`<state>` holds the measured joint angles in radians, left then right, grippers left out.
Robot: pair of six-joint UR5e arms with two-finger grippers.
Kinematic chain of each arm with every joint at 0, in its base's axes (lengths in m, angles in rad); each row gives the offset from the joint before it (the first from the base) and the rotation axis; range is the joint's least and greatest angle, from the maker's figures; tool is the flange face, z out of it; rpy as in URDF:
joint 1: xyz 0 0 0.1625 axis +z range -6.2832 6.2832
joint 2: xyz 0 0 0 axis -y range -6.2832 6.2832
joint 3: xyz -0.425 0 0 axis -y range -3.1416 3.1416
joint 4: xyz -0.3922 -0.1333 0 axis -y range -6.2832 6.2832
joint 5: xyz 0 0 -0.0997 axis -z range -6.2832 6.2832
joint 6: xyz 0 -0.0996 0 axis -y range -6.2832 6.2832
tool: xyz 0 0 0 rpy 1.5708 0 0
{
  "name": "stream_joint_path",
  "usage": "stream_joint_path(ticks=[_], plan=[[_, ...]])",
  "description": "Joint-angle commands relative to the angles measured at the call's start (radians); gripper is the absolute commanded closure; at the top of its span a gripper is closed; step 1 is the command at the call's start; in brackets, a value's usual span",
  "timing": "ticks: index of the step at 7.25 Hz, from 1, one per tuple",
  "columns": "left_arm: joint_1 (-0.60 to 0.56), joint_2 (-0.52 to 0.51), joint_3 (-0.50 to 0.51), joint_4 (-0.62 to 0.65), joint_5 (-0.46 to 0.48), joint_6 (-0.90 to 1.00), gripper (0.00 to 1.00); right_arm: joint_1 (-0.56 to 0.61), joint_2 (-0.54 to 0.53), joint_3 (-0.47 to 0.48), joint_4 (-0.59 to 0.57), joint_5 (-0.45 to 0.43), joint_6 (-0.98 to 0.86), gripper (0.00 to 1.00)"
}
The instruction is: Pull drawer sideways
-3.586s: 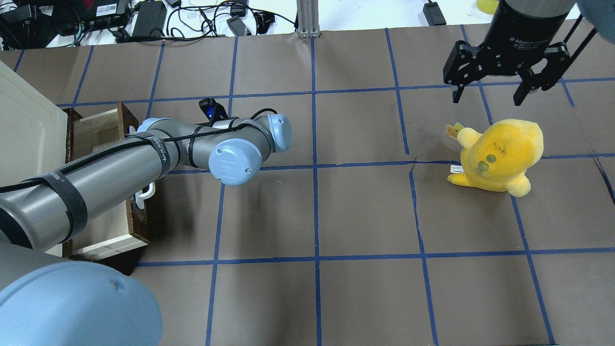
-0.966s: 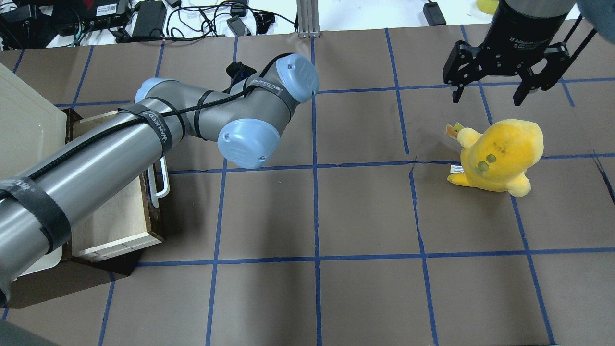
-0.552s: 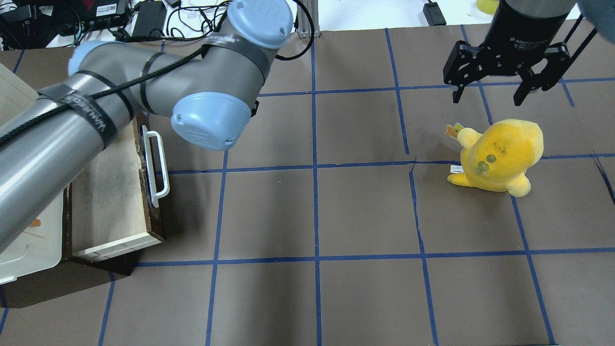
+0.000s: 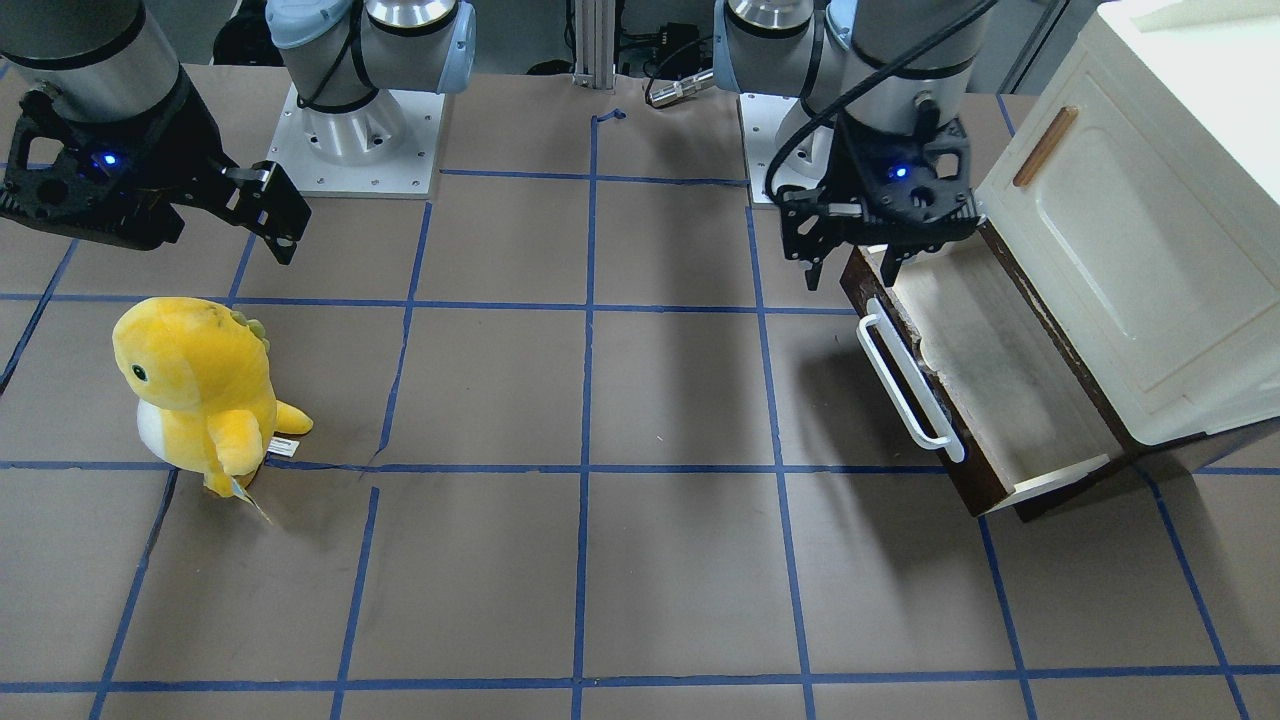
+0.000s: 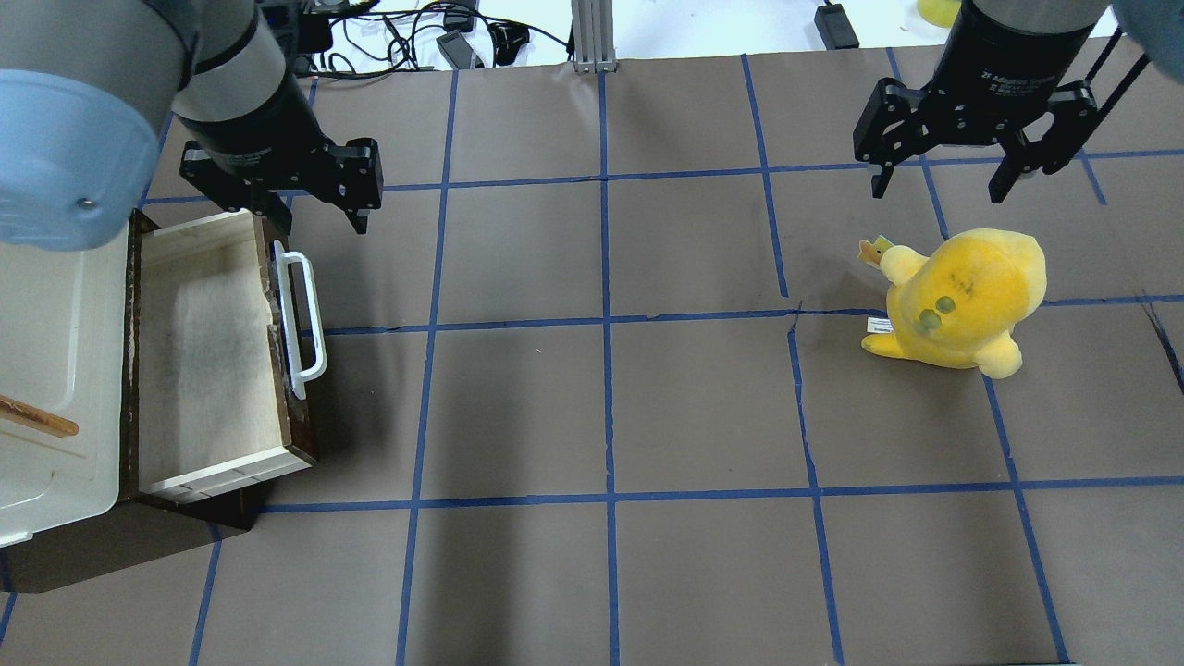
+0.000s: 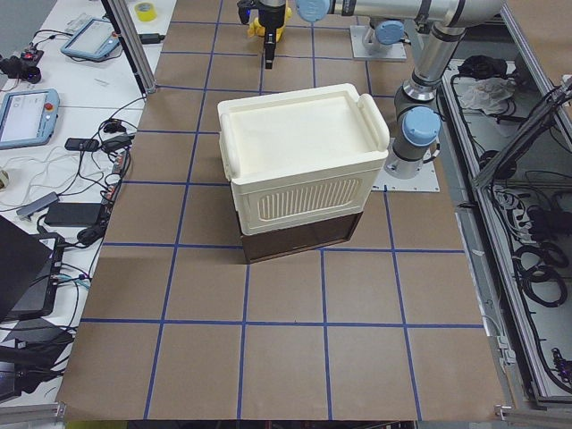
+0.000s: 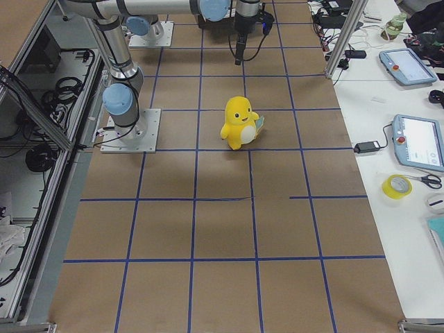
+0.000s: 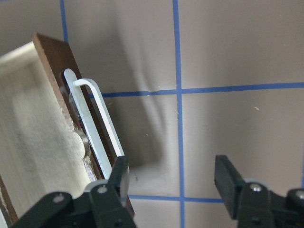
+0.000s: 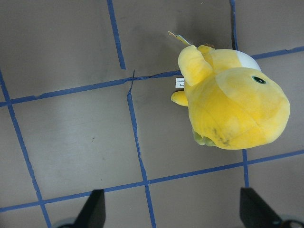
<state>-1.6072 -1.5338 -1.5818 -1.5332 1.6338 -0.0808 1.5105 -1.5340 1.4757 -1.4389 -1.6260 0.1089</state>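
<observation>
The drawer (image 5: 203, 351) stands pulled out of the cabinet at the table's left, with a dark brown front, a pale wood inside and a long white bar handle (image 5: 303, 319). It also shows in the front-facing view (image 4: 1000, 370). My left gripper (image 5: 319, 217) is open and empty. It hangs above the far end of the drawer front, clear of the handle (image 8: 97, 123). In the left wrist view the left gripper (image 8: 173, 183) has one finger over the drawer front and one over the table. My right gripper (image 5: 936, 190) is open and empty at the far right.
A cream cabinet (image 5: 46, 351) with a small wooden handle sits above the drawer. A yellow plush toy (image 5: 962, 301) stands on the brown paper below my right gripper, also seen in the right wrist view (image 9: 232, 104). Cables and boxes lie beyond the table's far edge.
The drawer has slid further out to the right. My left arm has let go of the handle, lifted and swung away; its gripper now hangs open above the drawer's far end. The right arm is unmoved.
</observation>
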Motion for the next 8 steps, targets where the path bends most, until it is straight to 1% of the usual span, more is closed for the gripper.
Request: stream_joint_path(ticks=[1,2,3,4,8], plan=[[0.035,0.056,-0.001,-0.039,-0.04,0.07,0.26,0.0,0.0,0.0,0.0,0.0,0.0,0.0],[0.035,0.061,0.0,-0.039,-0.048,0.072,0.26,0.0,0.0,0.0,0.0,0.0,0.0,0.0],[0.035,0.076,0.002,-0.039,-0.104,0.073,0.03,0.0,0.0,0.0,0.0,0.0,0.0,0.0],[0.033,0.083,0.0,-0.041,-0.095,0.075,0.0,0.0,0.0,0.0,0.0,0.0,0.0,0.0],[0.03,0.089,0.002,-0.051,-0.094,0.076,0.0,0.0,0.0,0.0,0.0,0.0,0.0,0.0]])
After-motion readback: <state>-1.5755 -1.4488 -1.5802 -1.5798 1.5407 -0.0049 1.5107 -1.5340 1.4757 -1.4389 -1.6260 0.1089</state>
